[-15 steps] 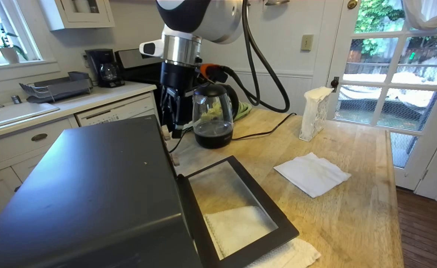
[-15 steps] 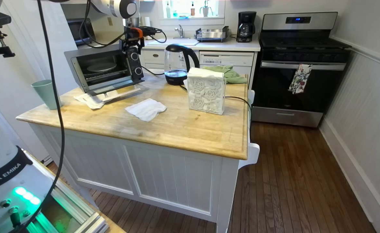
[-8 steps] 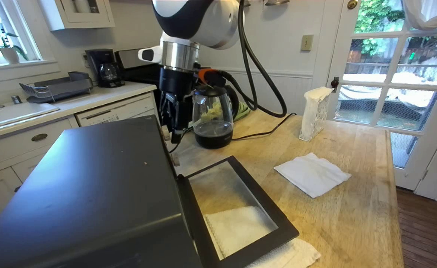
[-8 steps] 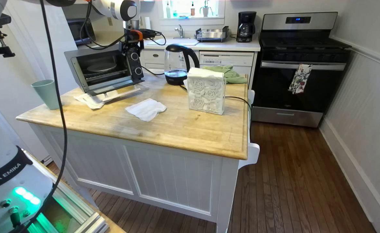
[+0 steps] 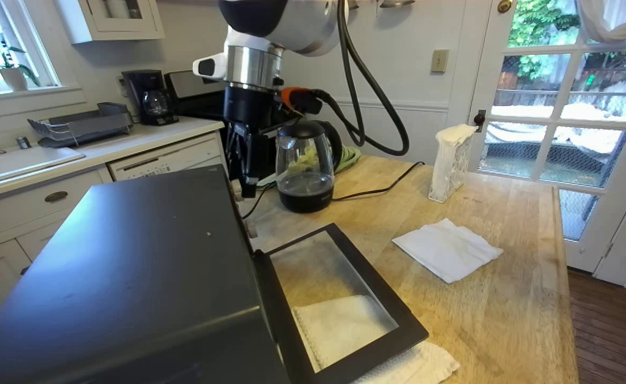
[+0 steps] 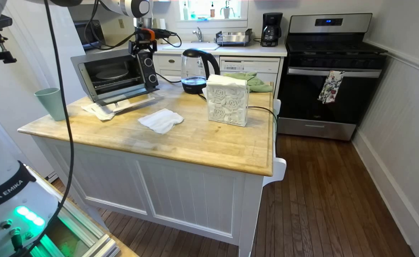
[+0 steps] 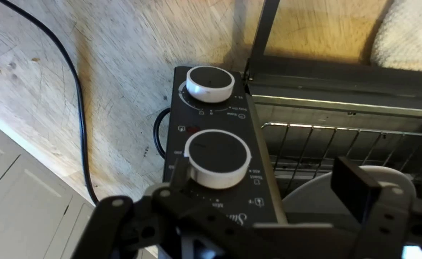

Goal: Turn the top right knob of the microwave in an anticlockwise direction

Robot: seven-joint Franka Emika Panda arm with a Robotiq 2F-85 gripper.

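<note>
The end effector (image 7: 268,181) hangs at the knob end of the microwave (image 5: 174,240), its fingers (image 7: 356,190) spread well apart and pointing down. In the wrist view one fingertip overlaps the rim of the microwave's top knob (image 7: 218,153); whether it touches, I can't tell. The other reaches over the microwave's opening. There the end effector covers part of the control panel (image 7: 221,120) and much of the round dish (image 7: 311,194) inside. The bottom knob (image 7: 210,80) shows clearly, but in an exterior view both knobs are seen only edge-on.

The glass door (image 5: 371,278) is lowered at the microwave's front, over a folded white cloth (image 5: 425,368) that is cut off at the edge of an exterior view. Just beside the knob end stands a kettle (image 5: 305,176), and a napkin (image 5: 448,249) lies on the surface (image 6: 195,146) in front of the microwave. Off the end away from the knobs stands a pale green cup (image 6: 49,103). The arm (image 5: 251,66) runs out of sight above the microwave in both exterior views.

Half a second ago the end effector was slightly lower against the microwave; door, kettle and napkin haven't shifted. The knob marks are too small out here to show any turn.
</note>
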